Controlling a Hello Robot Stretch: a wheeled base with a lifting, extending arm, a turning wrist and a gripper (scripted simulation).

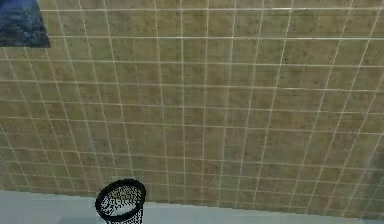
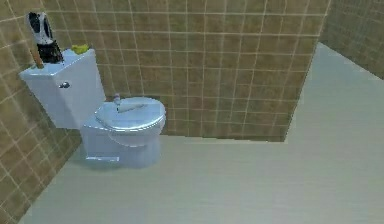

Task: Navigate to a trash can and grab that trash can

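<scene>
Trash can: a black wire-mesh trash can with a round rim stands on the floor, left of the middle at the bottom of the forward view; the bottom edge cuts off its lower part.
Wall ahead: a wall of brown tiles with pale joints stands just behind the trash can and reaches across the forward view.
Floor ahead: a thin strip of pale floor lies between the wall's foot and the bottom edge; it is wider at the forward view's left and gets thinner to the right.
Wall picture: a dark blue picture hangs on the tiles in the upper left corner of the forward view.
Toilet: a white toilet with its lid down stands at the arm side view's left, its tank against the tiled wall.
On the tank: a dark upright thing and a small yellow thing sit on top; I cannot tell what they are.
Wall end: a tiled wall ends at an upright edge, with another farther off, at the arm side view's right.
Open floor: bare beige floor stretches from beside the toilet to the right edge of the arm side view.
Hand state: the state of the hand cannot be told.
</scene>
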